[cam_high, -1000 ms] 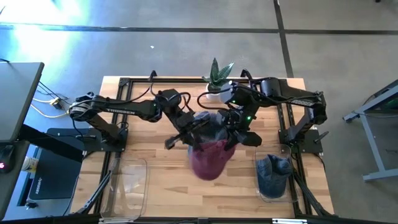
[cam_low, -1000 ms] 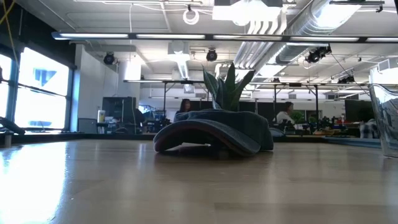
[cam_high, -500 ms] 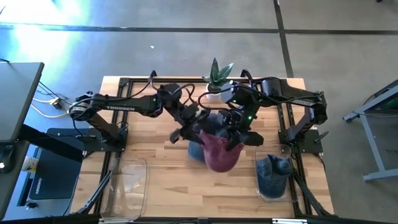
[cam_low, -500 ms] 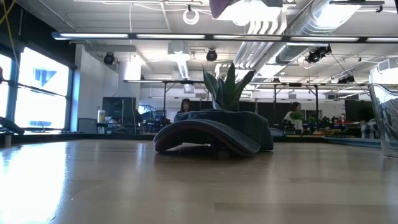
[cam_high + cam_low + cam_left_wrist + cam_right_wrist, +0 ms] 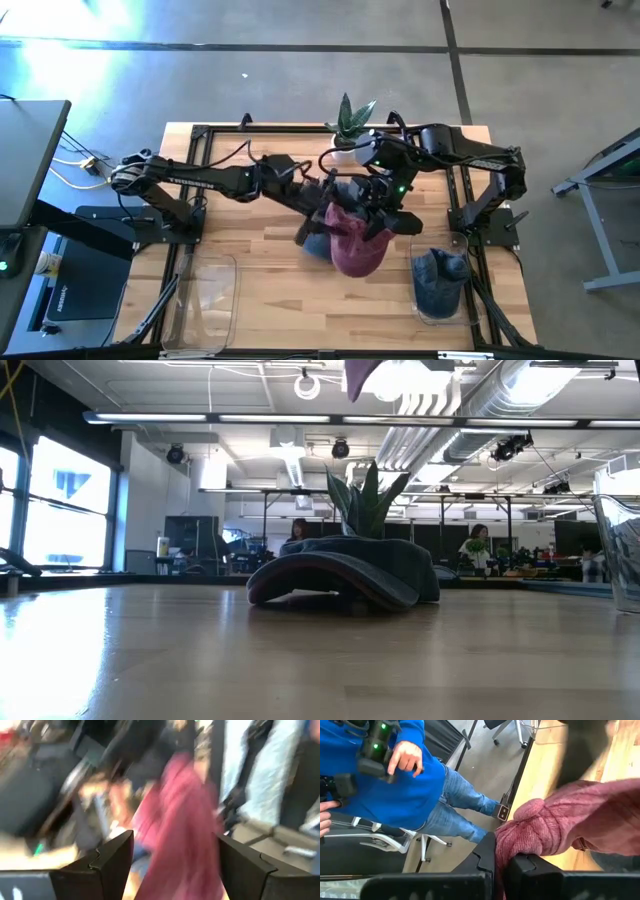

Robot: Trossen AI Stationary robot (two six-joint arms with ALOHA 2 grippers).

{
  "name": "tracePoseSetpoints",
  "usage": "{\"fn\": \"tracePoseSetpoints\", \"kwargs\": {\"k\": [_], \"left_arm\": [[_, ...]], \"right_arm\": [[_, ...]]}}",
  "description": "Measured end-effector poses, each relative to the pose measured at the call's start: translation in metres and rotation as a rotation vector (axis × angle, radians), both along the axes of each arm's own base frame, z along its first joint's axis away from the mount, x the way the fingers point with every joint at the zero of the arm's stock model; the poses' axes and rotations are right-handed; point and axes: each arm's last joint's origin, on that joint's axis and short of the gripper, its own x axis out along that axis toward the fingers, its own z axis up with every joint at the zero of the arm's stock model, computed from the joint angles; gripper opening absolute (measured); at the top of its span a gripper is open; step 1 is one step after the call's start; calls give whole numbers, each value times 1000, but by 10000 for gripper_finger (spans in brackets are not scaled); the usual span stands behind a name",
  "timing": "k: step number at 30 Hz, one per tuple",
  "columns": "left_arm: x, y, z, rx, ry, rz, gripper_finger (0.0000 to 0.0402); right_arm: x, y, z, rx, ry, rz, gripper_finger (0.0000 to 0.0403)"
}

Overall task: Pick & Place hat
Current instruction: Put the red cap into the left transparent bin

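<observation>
A maroon knit hat (image 5: 355,245) hangs over the table's middle, and my right gripper (image 5: 376,214) is shut on it. Its lower end shows at the low view's top edge (image 5: 365,374). My left gripper (image 5: 312,215) stands open just left of the hat. In its blurred wrist view the hat (image 5: 182,825) lies ahead of the spread fingers (image 5: 114,856). Below them a blue-grey cap (image 5: 345,575) rests on the table on its brim and crown edge. My right gripper pinches a bunched fold of the maroon hat's knit (image 5: 520,837) between its two shut fingers (image 5: 485,855). The rest of the hat spreads away from the fingers and hangs below them, lifted clear of the table and of the cap.
A clear bin (image 5: 440,285) at the near right holds a blue-grey hat; another clear bin (image 5: 205,295) stands at the near left. A potted plant (image 5: 350,125) stands at the far edge. A person in a blue top (image 5: 405,785) stands beside the table.
My left gripper has opened and let go of the maroon hat, and its arm has stretched out lower toward the table's right. The hat, still in my right gripper, has swung a little toward the right and far side.
</observation>
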Motion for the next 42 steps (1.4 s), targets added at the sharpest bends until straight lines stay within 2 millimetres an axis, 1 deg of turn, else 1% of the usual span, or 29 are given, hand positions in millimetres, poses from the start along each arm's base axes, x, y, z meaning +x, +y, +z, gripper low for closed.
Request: {"fn": "tracePoseSetpoints", "kwargs": {"k": [1, 4, 6, 9, 13, 16, 18, 20, 24, 26, 29, 33, 36, 39, 42], "left_arm": [[-4, 1, 0, 3, 38, 34, 256], [-20, 5, 8, 7, 93, 123, 256], [-28, 7, 9, 19, 145, 181, 256], [-30, 7, 7, 12, 178, 203, 256], [-34, 7, 14, -6, 145, 204, 257], [-38, 9, 12, 3, 176, 236, 257], [-40, 9, 17, 0, 148, 254, 257], [-41, 9, 21, -7, 122, 232, 257], [-39, 6, 21, -17, 103, 163, 257], [-31, 6, 20, -20, 72, 184, 257], [-20, 7, 10, -18, 77, 197, 257], [-10, 3, 13, -32, -11, 84, 257], [-5, 0, 0, -58, 57, -29, 255], [5, -2, -6, -105, 55, -125, 234], [5, -1, -9, -147, 88, -230, 188]], "right_arm": [[-1, 0, 0, 0, 3, 0, 10], [-5, -1, 2, -7, 7, -6, 7], [-8, -1, 4, -13, -3, -8, 4], [-11, -2, 7, -29, -17, -20, 5], [-12, -2, 8, -43, -19, -34, 10], [-12, -2, 8, -44, -17, -37, 7], [-12, -2, 8, -44, -18, -36, 4], [-12, -2, 8, -43, -18, -37, 3], [-12, -2, 7, -44, -18, -38, 9], [-11, -2, 8, -47, -21, -40, 11], [-10, -2, 8, -44, -32, -45, 9], [-10, -2, 9, -37, -29, -50, 3], [-10, -2, 9, -37, -29, -51, 7], [-9, -2, 9, -36, -36, -50, 11], [-10, -2, 9, -35, -34, -49, 8]]}}
